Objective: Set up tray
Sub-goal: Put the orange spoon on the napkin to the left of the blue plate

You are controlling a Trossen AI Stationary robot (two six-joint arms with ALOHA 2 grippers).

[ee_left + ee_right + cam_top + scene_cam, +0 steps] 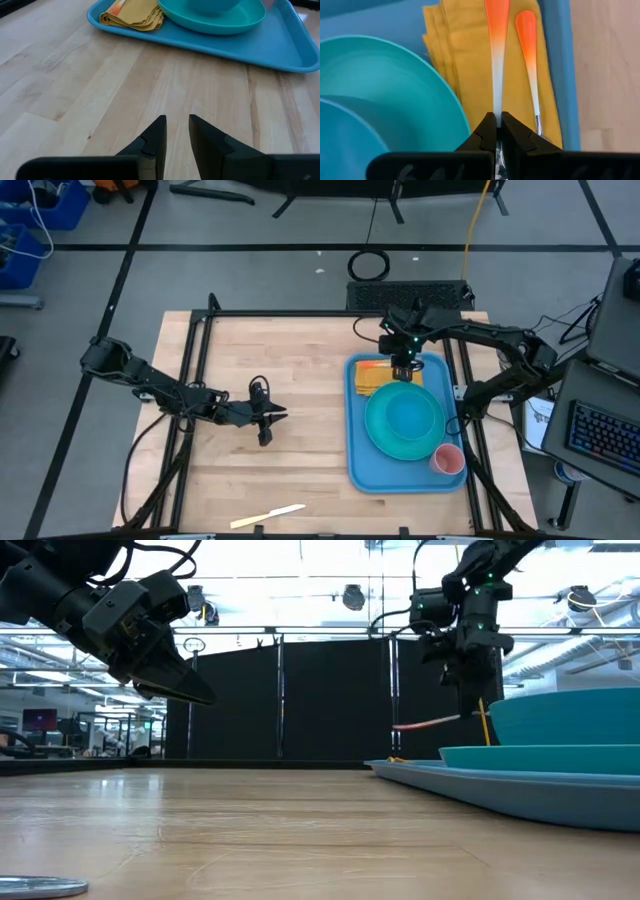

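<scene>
utensil (497, 60) head hidden by right gripper (498, 131) (handle tip cropped)

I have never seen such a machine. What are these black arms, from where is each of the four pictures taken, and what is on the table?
These are two robot arms at a wooden table, each ending in a two-finger pincer. One picture looks straight down, one looks level across the tabletop, and two come from cameras on the arms' wrists.

On the table lies a blue tray holding a turquoise plate with a bowl on it, a pink cup and a folded yellow napkin. A pale utensil lies near the table's front edge.

The right pincer is shut on an orange-handled utensil above the napkin; a second one already rests there. The left pincer waits over bare wood, slightly open, holding nothing.
</scene>
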